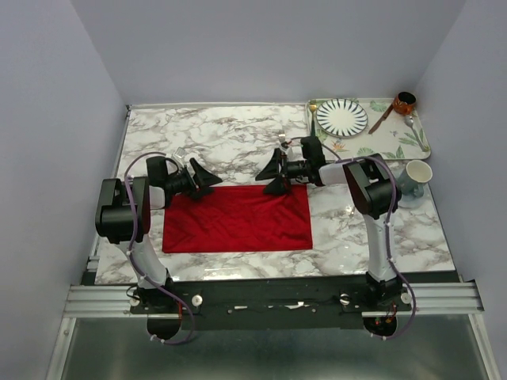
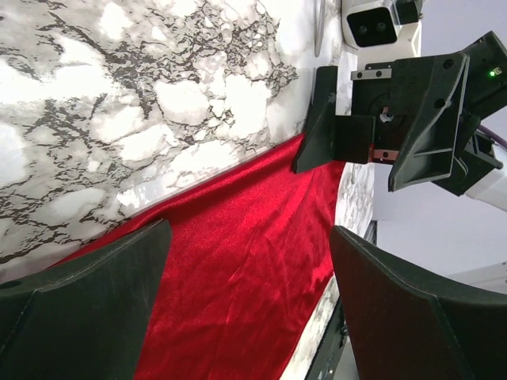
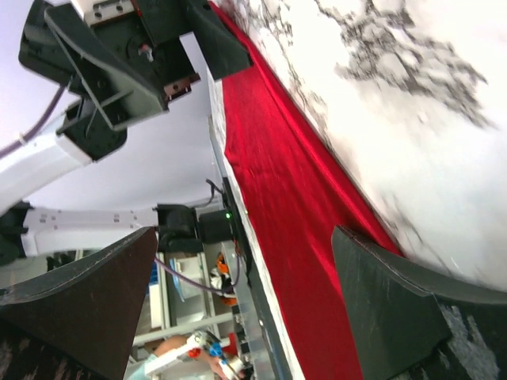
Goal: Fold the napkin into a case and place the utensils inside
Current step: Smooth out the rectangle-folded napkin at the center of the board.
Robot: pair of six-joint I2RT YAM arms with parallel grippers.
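The deep-red napkin [image 1: 238, 219] lies flat on the marble table [image 1: 214, 138] as a wide rectangle with light creases. My left gripper [image 1: 207, 180] hovers open at its far edge, left of the middle. My right gripper [image 1: 273, 171] stands open at the same edge further right, facing the left one. The left wrist view has the napkin [image 2: 238, 261] between my open left gripper [image 2: 249, 317], nothing held. In the right wrist view the napkin [image 3: 293, 222] runs under my open right gripper [image 3: 238, 309]. A slim silver utensil [image 1: 409, 122] lies on the tray.
At the back right a leaf-patterned tray [image 1: 420, 142] holds a striped plate [image 1: 341, 118], a small brown cup [image 1: 404, 102], a brown wooden utensil [image 1: 381, 119] and a gold spoon [image 1: 314, 108]. A pale mug [image 1: 417, 176] stands beside my right arm.
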